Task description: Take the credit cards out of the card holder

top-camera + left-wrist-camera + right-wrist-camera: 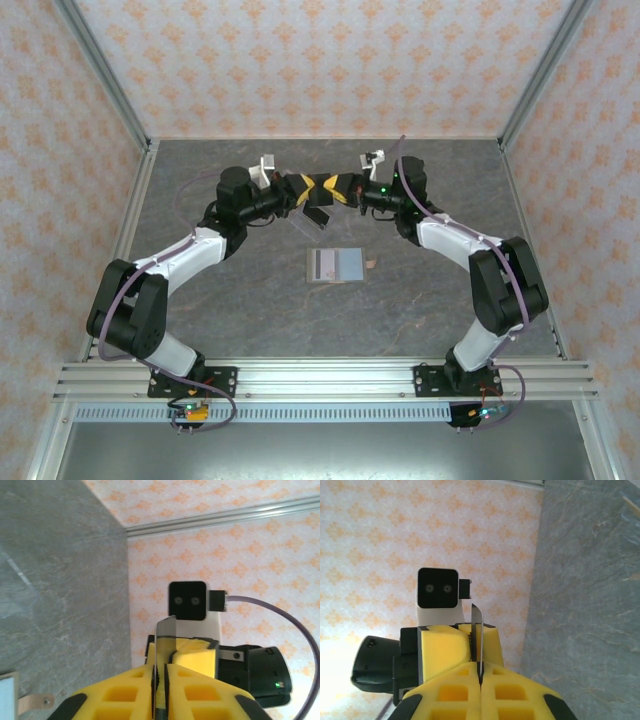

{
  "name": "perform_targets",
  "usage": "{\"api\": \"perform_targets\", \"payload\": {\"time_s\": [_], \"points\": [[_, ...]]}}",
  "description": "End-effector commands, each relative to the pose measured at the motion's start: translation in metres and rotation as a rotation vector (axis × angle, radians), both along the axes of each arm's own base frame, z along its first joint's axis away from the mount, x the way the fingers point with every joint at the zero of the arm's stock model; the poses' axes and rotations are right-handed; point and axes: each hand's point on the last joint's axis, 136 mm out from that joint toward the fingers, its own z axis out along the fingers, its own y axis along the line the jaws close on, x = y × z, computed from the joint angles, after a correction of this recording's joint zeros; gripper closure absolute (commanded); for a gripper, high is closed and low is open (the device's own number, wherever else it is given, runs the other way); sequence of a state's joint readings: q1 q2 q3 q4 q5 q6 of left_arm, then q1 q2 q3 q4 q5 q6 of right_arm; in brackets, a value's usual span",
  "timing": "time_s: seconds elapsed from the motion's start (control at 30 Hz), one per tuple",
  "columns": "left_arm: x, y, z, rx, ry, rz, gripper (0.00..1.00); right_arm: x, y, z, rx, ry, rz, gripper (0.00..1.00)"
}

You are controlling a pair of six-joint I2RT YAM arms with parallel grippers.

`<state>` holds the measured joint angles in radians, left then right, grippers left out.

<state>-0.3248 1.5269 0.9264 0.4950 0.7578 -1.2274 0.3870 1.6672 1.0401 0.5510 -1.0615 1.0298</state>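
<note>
My two grippers meet fingertip to fingertip above the back middle of the table, the left gripper facing the right gripper. A thin black-faced credit card lies level between them. The right gripper is shut on it. The same card runs between the fingers of the left gripper, whose jaws stand a slit apart, with a narrow gap at one pad. Just below the fingertips is the clear card holder with its black rectangle. I cannot tell what bears it.
A small stack of pale grey-blue cards lies flat on the grey table in front of the grippers, with a small tan tab next to it. Patterned walls close in the back and both sides.
</note>
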Motion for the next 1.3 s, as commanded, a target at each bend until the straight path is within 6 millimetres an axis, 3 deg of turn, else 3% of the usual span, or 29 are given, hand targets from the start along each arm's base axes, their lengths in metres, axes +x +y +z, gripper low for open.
{"api": "perform_targets", "payload": {"time_s": [0.0, 0.1, 0.27, 0.4, 0.53, 0.7, 0.87, 1.27], "points": [[-0.001, 0.016, -0.020, 0.121, 0.053, 0.064, 0.67, -0.004, 0.002, -0.015, -0.204, -0.075, -0.006, 1.00], [-0.008, 0.031, -0.047, 0.265, 0.127, 0.102, 0.40, -0.004, 0.001, -0.037, -0.419, -0.116, -0.002, 1.00], [-0.023, 0.065, -0.078, 0.489, 0.238, 0.170, 0.16, 0.005, 0.001, -0.067, -0.720, -0.217, 0.036, 1.00], [-0.037, 0.091, -0.095, 0.630, 0.295, 0.225, 0.07, 0.017, 0.004, -0.076, -0.884, -0.315, 0.096, 1.00], [-0.046, 0.108, -0.105, 0.733, 0.326, 0.241, 0.01, 0.031, 0.010, -0.082, -0.979, -0.414, 0.170, 1.00], [-0.053, 0.117, -0.114, 0.793, 0.357, 0.236, 0.00, 0.044, 0.026, -0.092, -1.056, -0.505, 0.280, 1.00], [-0.056, 0.117, -0.120, 0.796, 0.371, 0.222, 0.00, 0.057, 0.032, -0.098, -1.130, -0.559, 0.325, 1.00], [-0.055, 0.111, -0.126, 0.773, 0.387, 0.199, 0.00, 0.059, 0.039, -0.115, -1.191, -0.590, 0.406, 1.00]]}}
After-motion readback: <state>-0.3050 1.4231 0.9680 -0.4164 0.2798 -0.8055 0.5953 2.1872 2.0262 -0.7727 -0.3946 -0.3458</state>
